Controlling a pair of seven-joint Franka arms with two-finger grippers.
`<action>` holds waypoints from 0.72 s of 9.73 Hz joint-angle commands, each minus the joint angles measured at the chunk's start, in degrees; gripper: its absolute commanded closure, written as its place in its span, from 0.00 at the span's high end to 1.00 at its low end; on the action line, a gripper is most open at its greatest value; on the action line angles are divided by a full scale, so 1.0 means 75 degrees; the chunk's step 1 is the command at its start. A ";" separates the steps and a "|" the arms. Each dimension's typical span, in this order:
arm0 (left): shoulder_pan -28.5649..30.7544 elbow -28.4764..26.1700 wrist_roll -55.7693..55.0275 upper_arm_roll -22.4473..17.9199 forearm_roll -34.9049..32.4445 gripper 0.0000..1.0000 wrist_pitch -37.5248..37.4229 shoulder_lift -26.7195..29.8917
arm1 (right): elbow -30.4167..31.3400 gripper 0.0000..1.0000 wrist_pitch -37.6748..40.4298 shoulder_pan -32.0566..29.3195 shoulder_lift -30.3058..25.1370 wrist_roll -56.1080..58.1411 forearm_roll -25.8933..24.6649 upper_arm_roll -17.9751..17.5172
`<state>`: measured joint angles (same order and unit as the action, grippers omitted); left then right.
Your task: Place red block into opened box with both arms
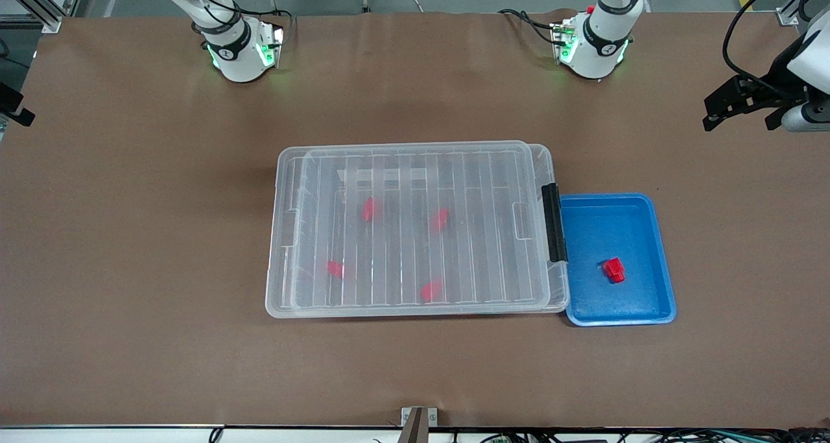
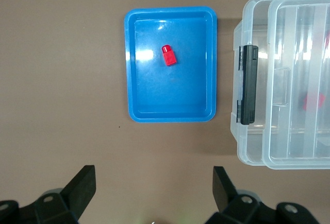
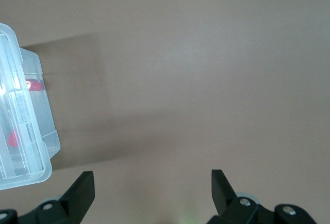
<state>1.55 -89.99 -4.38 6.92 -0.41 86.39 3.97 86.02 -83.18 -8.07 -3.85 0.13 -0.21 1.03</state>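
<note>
One red block (image 1: 613, 269) (image 2: 168, 55) lies in the blue tray (image 1: 639, 313) (image 2: 134, 80). Next to the tray stands the clear box (image 1: 282, 235) (image 2: 250, 147) (image 3: 36, 147) with a black end latch (image 1: 553, 222) (image 2: 248, 85); its ribbed see-through lid lies over it, slightly offset. Several more red blocks (image 1: 441, 219) show through the lid. My left gripper (image 1: 742, 113) (image 2: 153, 175) hangs open and empty over bare table at the left arm's end. My right gripper (image 3: 152, 177) is open and empty over bare table, off the box's end toward the right arm.
The brown table (image 1: 415, 378) spreads wide on all sides of the box and tray. The two arm bases (image 1: 237, 54) (image 1: 593, 47) stand along the edge farthest from the front camera. A small metal bracket (image 1: 418, 423) sits at the near edge.
</note>
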 commanded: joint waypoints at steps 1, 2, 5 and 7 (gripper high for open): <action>0.0028 0.0068 0.0114 -0.0009 -0.0004 1.00 -0.0267 -0.0154 | -0.0137 1.00 0.0111 -0.0119 0.0068 -0.0006 -0.0077 -0.0079; 0.0028 0.0161 0.0103 -0.0055 -0.0016 1.00 -0.0269 -0.0305 | -0.0149 1.00 0.0111 -0.0107 0.0068 0.0005 -0.0077 -0.0079; 0.0016 0.0444 -0.0001 -0.0067 -0.0168 1.00 -0.0083 -0.1194 | -0.0149 1.00 -0.0110 0.0929 0.0618 -0.0029 -0.0077 -0.0219; 0.0016 0.0060 -0.0026 -0.0067 -0.0448 1.00 0.0747 -0.1780 | -0.0067 1.00 -0.0579 0.1672 0.1411 -0.1275 -0.0101 -0.0638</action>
<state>1.75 -88.00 -4.33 6.33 -2.16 89.33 -5.50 86.27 -86.20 1.85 2.66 -4.13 -0.15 -1.76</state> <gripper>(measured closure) 0.000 0.000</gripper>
